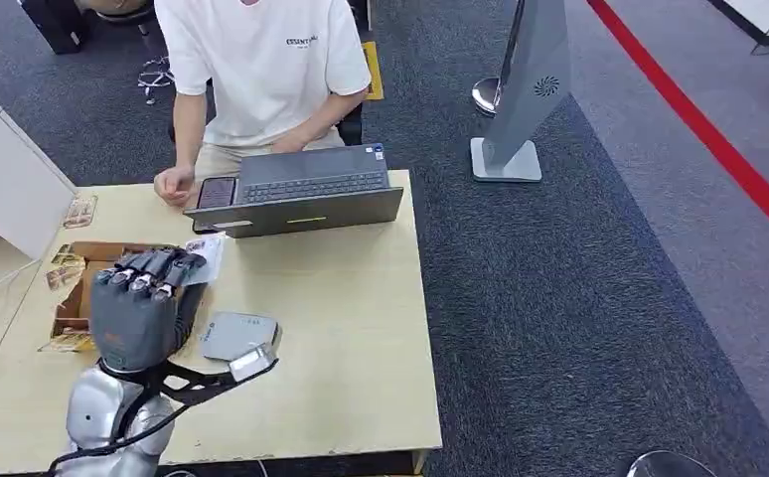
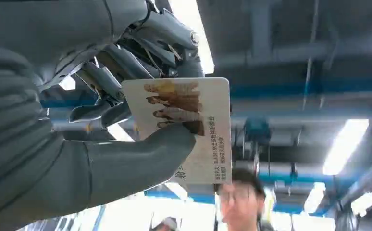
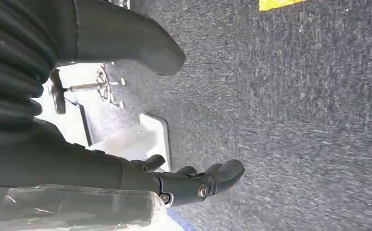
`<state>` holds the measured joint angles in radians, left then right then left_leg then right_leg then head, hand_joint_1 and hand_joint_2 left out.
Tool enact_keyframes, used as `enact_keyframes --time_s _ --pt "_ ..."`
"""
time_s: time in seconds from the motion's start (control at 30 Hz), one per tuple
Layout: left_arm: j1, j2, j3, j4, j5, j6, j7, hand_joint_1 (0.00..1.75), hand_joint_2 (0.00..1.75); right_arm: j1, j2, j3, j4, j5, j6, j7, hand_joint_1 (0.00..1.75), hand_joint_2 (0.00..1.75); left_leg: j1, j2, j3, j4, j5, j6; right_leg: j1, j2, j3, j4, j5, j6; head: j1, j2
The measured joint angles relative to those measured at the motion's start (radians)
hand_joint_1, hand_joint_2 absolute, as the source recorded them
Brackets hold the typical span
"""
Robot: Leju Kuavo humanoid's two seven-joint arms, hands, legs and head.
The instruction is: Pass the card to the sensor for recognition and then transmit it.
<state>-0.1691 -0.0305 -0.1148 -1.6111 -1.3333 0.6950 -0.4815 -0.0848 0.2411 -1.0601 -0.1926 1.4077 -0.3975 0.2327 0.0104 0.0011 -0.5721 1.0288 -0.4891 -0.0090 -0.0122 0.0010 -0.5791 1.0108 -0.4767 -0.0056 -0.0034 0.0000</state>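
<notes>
I have the left hand (image 1: 140, 303) raised over the left part of the table (image 1: 361, 328), its back toward the head camera. In the left wrist view the card (image 2: 186, 127) is pinched between the thumb (image 2: 141, 161) and the fingers (image 2: 126, 67), held flat against the palm side; about half of it projects free past the thumb.

The sensor (image 1: 238, 334), a flat grey pad, lies on the table just beside the left hand, on the side toward the table's middle and slightly nearer the robot. My judgement: the card must go away from that pad, forward to the seated person's hand. The card's long axis appears to run along the line of the fingers, roughly away from the robot; I cannot tell its tilt relative to the pad from these views.

The right hand (image 3: 198, 185) hangs over carpet, fingers loosely apart, holding nothing. The left is plainly the working hand.

Room for movement: bare tabletop lies around the pad toward the right edge. A cardboard box (image 1: 75, 288) of 1 or more packets sits just beyond the hand on the left; a laptop (image 1: 301, 194) stands further back, with a person (image 1: 261, 70) seated behind it, hand resting on the table by a phone (image 1: 217, 192).
</notes>
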Motion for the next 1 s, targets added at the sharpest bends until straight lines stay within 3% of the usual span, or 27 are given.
enact_keyframes --time_s 0.13,0.3,0.53,0.67,0.77,0.93,0.97,1.0 --pt "-0.054 0.004 0.052 -0.034 -0.060 0.000 0.044 1.75 1.75 0.000 0.000 0.008 0.000 0.009 0.003 -0.003 0.00 1.75 0.000 0.000 0.000 0.000 0.001 0.000 0.000 0.000 0.000 0.001 0.000 -0.001 0.000 0.000" --pt "-0.172 0.069 0.088 0.021 -0.112 0.000 0.150 1.75 1.75 -0.001 -0.002 0.024 0.000 0.023 0.022 -0.004 0.00 1.75 0.001 0.000 0.000 0.000 0.003 -0.003 0.001 0.000 -0.001 0.002 0.002 -0.003 0.000 0.000" --pt "-0.251 0.139 0.102 0.102 -0.145 0.000 0.192 1.75 1.75 -0.001 -0.005 0.026 0.000 0.029 0.032 -0.005 0.00 1.75 0.001 0.000 0.000 0.000 0.003 -0.003 0.001 0.000 -0.002 0.003 0.002 -0.004 -0.001 0.000" --pt "-0.354 0.226 0.098 0.285 -0.211 0.000 0.326 1.75 1.75 -0.001 -0.006 0.045 0.000 0.011 0.052 -0.018 0.00 1.75 0.001 0.001 0.000 0.000 0.004 -0.004 0.001 0.001 -0.003 0.003 0.003 -0.004 -0.001 0.000" --pt "-0.420 0.283 0.095 0.415 -0.200 0.000 0.332 1.75 1.75 -0.001 -0.010 0.050 0.000 0.006 0.052 -0.020 0.00 1.75 0.001 0.002 0.000 0.000 0.005 -0.005 0.001 0.002 -0.003 0.004 0.003 -0.005 -0.002 0.000" --pt "-0.462 0.311 0.089 0.526 -0.199 0.000 0.329 1.75 1.75 -0.001 -0.012 0.051 0.000 0.001 0.052 -0.007 0.00 1.75 0.001 0.002 0.000 0.000 0.005 -0.005 0.001 0.002 -0.003 0.004 0.003 -0.005 -0.002 0.000" --pt "-0.464 0.313 0.087 0.539 -0.199 0.000 0.330 0.00 1.75 -0.001 -0.013 0.051 0.000 0.000 0.052 -0.005 0.00 1.75 0.001 0.002 0.000 0.000 0.005 -0.005 0.001 0.002 -0.003 0.003 0.003 -0.005 -0.002 0.000" --pt "-0.466 0.313 0.085 0.552 -0.199 0.001 0.332 0.00 1.75 -0.001 -0.013 0.051 0.000 0.000 0.052 -0.005 0.00 1.75 0.001 0.002 0.000 0.000 0.004 -0.005 0.001 0.002 -0.003 0.003 0.003 -0.005 -0.002 0.000"
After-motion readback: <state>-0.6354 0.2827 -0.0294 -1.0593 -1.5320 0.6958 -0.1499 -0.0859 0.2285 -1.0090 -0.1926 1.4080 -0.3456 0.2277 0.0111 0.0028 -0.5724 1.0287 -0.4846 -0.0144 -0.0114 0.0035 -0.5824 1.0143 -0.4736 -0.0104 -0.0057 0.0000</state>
